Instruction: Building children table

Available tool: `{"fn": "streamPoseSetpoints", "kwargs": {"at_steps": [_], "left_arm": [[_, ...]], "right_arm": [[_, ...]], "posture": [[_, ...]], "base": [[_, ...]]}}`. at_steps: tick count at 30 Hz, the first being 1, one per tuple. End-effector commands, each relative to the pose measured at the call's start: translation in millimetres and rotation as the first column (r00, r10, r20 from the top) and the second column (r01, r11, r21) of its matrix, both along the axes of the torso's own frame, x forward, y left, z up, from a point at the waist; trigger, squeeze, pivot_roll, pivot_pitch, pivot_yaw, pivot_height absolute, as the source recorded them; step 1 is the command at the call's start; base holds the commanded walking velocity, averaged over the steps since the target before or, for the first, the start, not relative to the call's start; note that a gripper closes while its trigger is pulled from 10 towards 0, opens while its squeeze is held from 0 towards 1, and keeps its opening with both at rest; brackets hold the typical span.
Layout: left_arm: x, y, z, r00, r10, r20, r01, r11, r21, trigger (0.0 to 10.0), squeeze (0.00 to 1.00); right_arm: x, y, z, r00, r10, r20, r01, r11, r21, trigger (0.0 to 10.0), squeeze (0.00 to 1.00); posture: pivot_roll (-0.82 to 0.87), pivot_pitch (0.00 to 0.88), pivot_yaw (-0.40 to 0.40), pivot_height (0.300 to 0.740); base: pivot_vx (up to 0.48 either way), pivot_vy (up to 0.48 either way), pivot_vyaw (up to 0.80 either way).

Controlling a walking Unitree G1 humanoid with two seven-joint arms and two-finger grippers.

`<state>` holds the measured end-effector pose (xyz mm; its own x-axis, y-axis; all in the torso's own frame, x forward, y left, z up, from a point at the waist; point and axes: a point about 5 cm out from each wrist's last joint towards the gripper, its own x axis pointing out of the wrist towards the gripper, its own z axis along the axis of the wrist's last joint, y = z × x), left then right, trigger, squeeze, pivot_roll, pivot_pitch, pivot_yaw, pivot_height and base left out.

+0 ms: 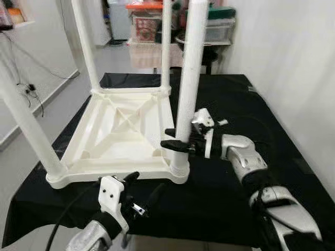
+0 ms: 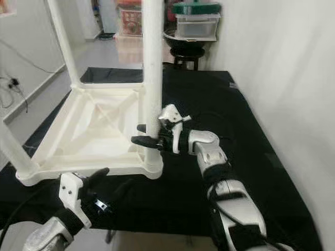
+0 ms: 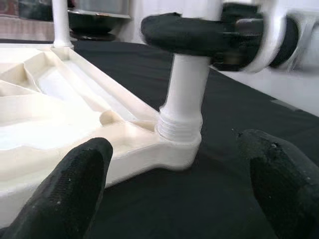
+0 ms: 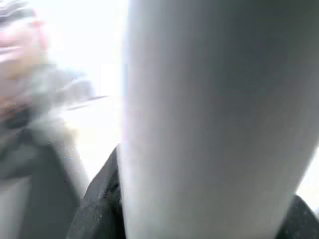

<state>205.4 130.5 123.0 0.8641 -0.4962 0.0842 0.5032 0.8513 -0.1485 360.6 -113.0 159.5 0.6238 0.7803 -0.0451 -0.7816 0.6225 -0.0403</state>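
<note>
Left eye view showed the upturned white table top [image 1: 120,136] lying on the black-draped surface [image 1: 225,193]. The right hand [image 1: 175,140] clasped its near-right leg [image 1: 189,78] low down; the left hand [image 1: 141,191] hovered spread wide, holding nothing, just before the table's near edge.

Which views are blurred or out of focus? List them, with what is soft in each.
Right wrist view: the table leg is a soft, featureless blur. Left wrist view: the right pincer on the leg smears slightly, while the threaded joint stays sharp. Eye views: mildly soft, bright background washed out.
</note>
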Motion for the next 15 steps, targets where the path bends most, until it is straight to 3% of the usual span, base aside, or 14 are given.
{"fn": "streamPoseSetpoints", "kwargs": {"at_steps": [1,2,3,6,10,11,13,14,15], "left_arm": [[-0.4,2.1,2,1.000,-0.007,-0.007,0.007,1.000,-0.010,10.0,0.00],[-0.1,2.6,2,1.000,-0.008,-0.008,0.008,1.000,-0.008,10.0,0.00],[0.1,2.8,2,1.000,-0.009,-0.009,0.009,1.000,-0.007,10.0,0.00],[0.7,1.9,2,1.000,-0.011,-0.010,0.011,1.000,-0.009,10.0,0.00],[1.9,1.7,4,1.000,-0.001,-0.002,0.001,1.000,-0.009,10.0,0.00],[2.2,2.3,4,1.000,0.008,-0.001,-0.008,1.000,-0.011,10.0,0.00],[2.6,3.1,4,1.000,0.016,0.000,-0.016,1.000,-0.014,10.0,0.00],[3.3,2.9,4,1.000,0.014,-0.001,-0.014,1.000,-0.015,10.0,0.00],[3.3,2.9,4,1.000,0.014,-0.001,-0.014,1.000,-0.015,10.0,0.00]], "right_arm": [[-33.6,14.2,-38,0.928,-0.359,-0.100,0.350,0.931,-0.098,0.0,0.00],[-46.9,26.9,-43,0.944,-0.321,-0.073,0.309,0.941,-0.134,0.0,0.00],[-49.7,31.5,-45,0.959,-0.270,-0.084,0.257,0.956,-0.138,0.0,0.00],[-37.3,23.6,-40,0.948,-0.314,-0.045,0.305,0.941,-0.147,0.0,0.00],[-34.6,28.8,-40,0.950,-0.307,-0.051,0.295,0.940,-0.170,0.0,0.00],[-32.8,27.7,-37,0.942,-0.332,-0.041,0.320,0.931,-0.176,10.0,0.00],[-34.0,26.9,-32,0.924,-0.380,-0.036,0.369,0.914,-0.172,10.0,0.00],[-33.2,25.6,-29,0.924,-0.380,-0.040,0.369,0.915,-0.165,10.0,1.00],[-33.2,25.6,-29,0.924,-0.380,-0.040,0.369,0.915,-0.165,10.0,1.00]], "posture": [[-0.04,0.013,-0.007,0.740],[-0.07,0.004,0.003,0.740],[-0.07,0.004,0.003,0.740],[-0.04,0.003,-0.019,0.740],[-0.03,0.006,-0.018,0.740],[-0.03,0.001,-0.018,0.740],[-0.03,0.001,-0.018,0.740],[-0.03,0.001,-0.017,0.740],[-0.03,0.001,-0.017,0.740]], "base": [[0.000,0.000,0.00],[0.000,0.000,0.00],[0.000,0.000,0.00],[0.000,0.000,0.00],[0.000,0.000,0.00],[0.000,0.000,0.00],[0.000,0.000,0.00],[0.000,0.000,0.00],[0.000,0.000,0.00]]}}
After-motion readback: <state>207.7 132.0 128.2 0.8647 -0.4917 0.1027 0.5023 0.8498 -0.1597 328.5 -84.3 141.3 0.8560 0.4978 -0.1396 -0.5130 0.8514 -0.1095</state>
